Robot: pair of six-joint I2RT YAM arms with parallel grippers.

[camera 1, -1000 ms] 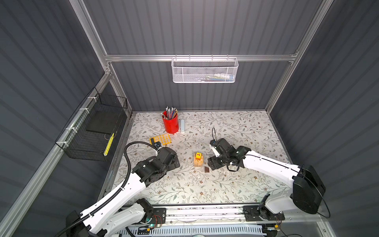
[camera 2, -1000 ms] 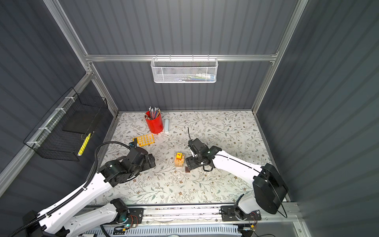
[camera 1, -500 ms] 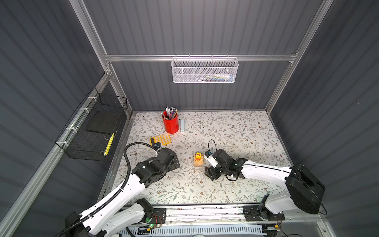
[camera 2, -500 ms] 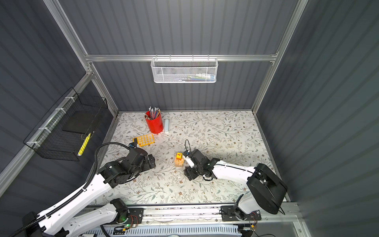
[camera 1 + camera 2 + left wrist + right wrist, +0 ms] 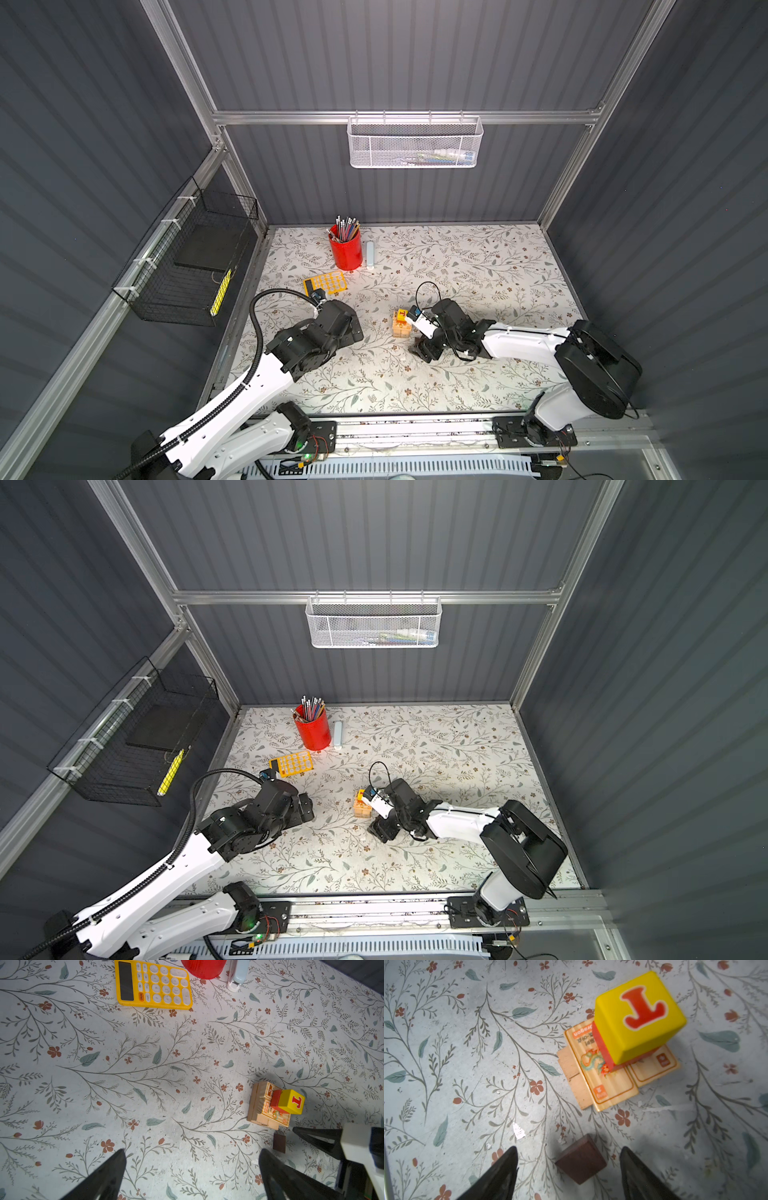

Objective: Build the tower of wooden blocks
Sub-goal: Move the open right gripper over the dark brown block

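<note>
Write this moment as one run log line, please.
right tool: open, lined up on brown block | left tool: open, empty | tower: yellow cube on top

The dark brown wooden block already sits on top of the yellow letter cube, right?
No: the dark brown wooden block lies on the floral tabletop, at the open right claw, not on the yellow letter cube; the right wrist view shows it.

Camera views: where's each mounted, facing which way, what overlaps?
Both top views: high over the front, looking down and back across the floral tabletop; white left arm and right arm show.
Left wrist: on left arm, looking down past the open left gripper at the yellow plastic calculator and tan wood block tower.
Right wrist: on right arm, looking down past the open right gripper at the dark brown wooden block.
Shared: all show the tower; both wrists show the brown block.
</note>
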